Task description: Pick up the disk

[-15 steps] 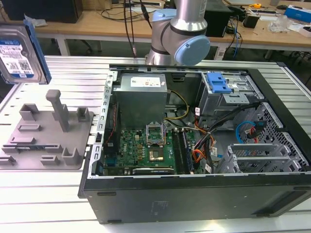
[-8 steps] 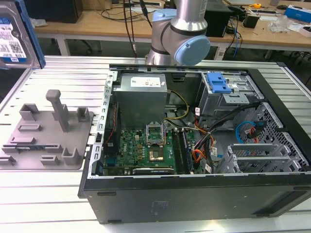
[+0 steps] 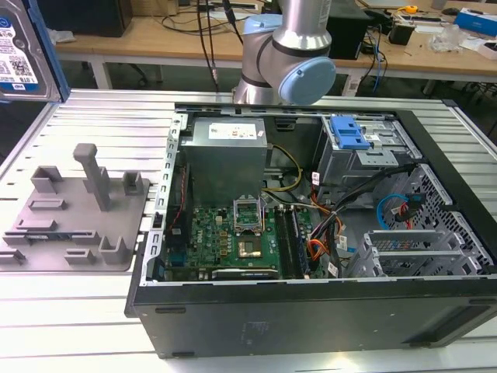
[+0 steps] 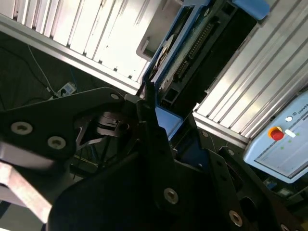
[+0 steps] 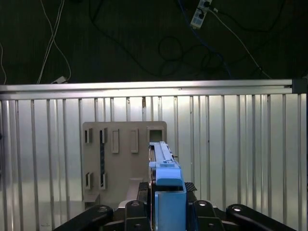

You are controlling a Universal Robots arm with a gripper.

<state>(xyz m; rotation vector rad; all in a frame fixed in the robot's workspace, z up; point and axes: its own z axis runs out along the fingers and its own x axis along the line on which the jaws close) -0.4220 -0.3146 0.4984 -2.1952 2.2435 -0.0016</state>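
Disk (image 3: 23, 50) up in the air at exterior view's top left, silver metal w/ white-and-blue barcode label facing out, blue side rail (image 5: 166, 180) on edge, held edge-on, clear of the counter, connector end visible in second wrist view (image 4: 192, 53)

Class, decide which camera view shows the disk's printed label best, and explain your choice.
The exterior view: the disk, raised at that view's upper left corner, faces the camera with its label. The first wrist view shows it edge-on in the tool; the second wrist view shows its connector end.
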